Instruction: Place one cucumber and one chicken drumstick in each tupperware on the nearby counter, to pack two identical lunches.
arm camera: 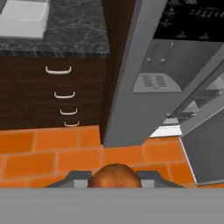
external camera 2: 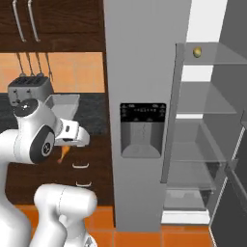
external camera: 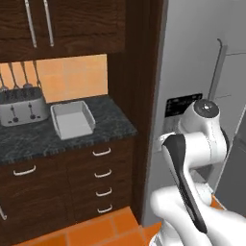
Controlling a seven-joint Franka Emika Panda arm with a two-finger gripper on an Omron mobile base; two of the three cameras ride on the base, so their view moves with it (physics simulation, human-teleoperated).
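The black desk (external camera: 110,120) fills the left of the frame, one grey tupperware (external camera: 73,120) beside the toaster (external camera: 21,106). At bottom centre, the hand (arm camera: 115,180) pinches a chicken drumstick (arm camera: 115,175).

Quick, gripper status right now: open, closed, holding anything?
Gripper: shut on a round brown-orange food item, probably the chicken drumstick, held above the orange floor tiles.

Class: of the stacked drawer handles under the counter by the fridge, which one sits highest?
The top drawer handle, directly beneath the counter edge; three others hang below it.
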